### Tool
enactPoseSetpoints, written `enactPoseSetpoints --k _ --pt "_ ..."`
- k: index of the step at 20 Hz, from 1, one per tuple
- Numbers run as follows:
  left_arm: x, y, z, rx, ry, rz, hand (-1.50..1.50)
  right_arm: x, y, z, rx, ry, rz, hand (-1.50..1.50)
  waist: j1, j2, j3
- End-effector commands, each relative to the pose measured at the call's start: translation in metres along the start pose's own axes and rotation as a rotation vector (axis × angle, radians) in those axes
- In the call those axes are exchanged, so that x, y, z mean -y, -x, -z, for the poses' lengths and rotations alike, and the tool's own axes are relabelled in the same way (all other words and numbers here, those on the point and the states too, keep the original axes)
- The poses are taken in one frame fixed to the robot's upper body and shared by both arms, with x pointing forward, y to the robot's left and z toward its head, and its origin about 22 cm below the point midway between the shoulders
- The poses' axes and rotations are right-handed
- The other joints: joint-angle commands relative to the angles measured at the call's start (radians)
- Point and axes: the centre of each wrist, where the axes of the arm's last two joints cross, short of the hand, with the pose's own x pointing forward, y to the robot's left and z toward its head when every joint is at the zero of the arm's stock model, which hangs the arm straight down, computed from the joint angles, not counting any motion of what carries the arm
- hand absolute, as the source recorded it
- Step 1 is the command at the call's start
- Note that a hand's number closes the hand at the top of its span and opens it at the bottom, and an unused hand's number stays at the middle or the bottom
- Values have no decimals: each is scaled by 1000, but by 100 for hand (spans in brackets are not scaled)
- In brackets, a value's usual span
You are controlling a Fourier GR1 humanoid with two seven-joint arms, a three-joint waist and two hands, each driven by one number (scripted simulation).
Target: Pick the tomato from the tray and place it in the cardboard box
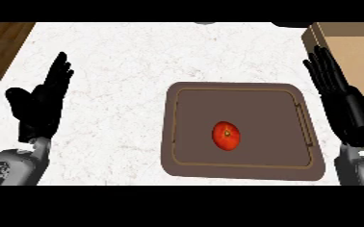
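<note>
A red tomato [226,135] lies near the middle of a dark brown tray [192,163] on the white marble counter. The cardboard box [341,41] shows partly at the upper right edge. My right hand [340,101] stands open with fingers up, just right of the tray and partly hiding the box, touching neither. At the left edge my left hand [39,103] rests open, fingers up, well away from the tray.
The marble counter [142,57] stretches wide above and left of the tray. A strip of wood [13,38] shows at the upper left corner. Small dark shapes sit at the counter's far edge.
</note>
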Motion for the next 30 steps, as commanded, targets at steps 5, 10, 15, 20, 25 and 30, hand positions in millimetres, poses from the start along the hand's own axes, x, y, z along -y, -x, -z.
enactPoseSetpoints --k 5,10,15,20,25,30 --pt "-6 3 -5 -32 -94 -132 0 36 29 -85 -199 816 -32 150 -125 -49 -33" --pt "4 7 -17 -49 -36 -241 0 27 57 -178 -530 1091 -325 -150 -102 -35 -38" --pt "2 10 -26 -10 42 -255 0 -24 9 -188 -388 1043 -525 -150 -28 -27 -37" --pt "8 12 -16 -10 47 -252 0 -37 -26 -215 -616 781 -627 -150 -17 -10 -39" --pt "14 9 -20 11 72 -264 0 -58 -66 -218 -833 529 -555 -150 4 -8 -39" --pt "9 2 -9 9 92 -269 0 -76 -119 -182 -838 520 -488 -150 25 -6 -36"
